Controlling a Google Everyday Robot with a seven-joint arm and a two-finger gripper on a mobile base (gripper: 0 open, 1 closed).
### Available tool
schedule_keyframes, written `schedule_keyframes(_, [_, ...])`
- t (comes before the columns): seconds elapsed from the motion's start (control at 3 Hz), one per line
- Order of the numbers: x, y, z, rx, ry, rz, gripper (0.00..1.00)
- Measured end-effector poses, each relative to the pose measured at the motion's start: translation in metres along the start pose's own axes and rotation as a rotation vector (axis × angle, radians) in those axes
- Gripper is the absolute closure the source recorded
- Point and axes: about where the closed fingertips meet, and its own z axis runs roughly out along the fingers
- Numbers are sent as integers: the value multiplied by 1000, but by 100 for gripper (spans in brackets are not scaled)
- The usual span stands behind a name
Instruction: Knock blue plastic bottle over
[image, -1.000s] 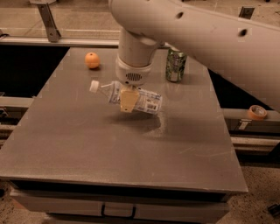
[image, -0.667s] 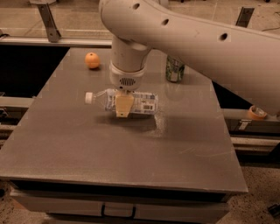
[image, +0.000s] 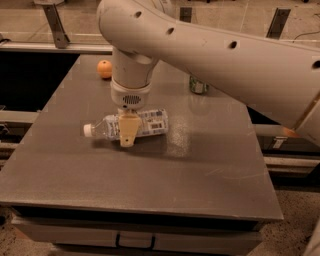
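From my seat the grey table (image: 210, 175) fills most of the feed. An orange (image: 104, 69) sits near its far-left corner, at about 11 o'clock from the table's middle, well apart from a green can (image: 198, 86) at about 1 o'clock, which is partly hidden from me. The gripper (image: 127, 134) hangs over the tabletop just to 9 o'clock of the middle. At 6 o'clock, below the front edge, I make out a drawer handle (image: 136, 244)
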Motion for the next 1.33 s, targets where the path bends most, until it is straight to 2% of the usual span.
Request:
schedule_keyframes(0.33, [-5, 3, 3, -11, -16, -7, 0])
schedule_keyframes(0.67, [-2, 6, 3, -13, -22, 2, 0])
schedule_keyframes(1.0, [12, 6, -7, 0, -88, 57, 0])
schedule_keyframes(1.33, [42, 9, -52, 104, -250, 127, 0])
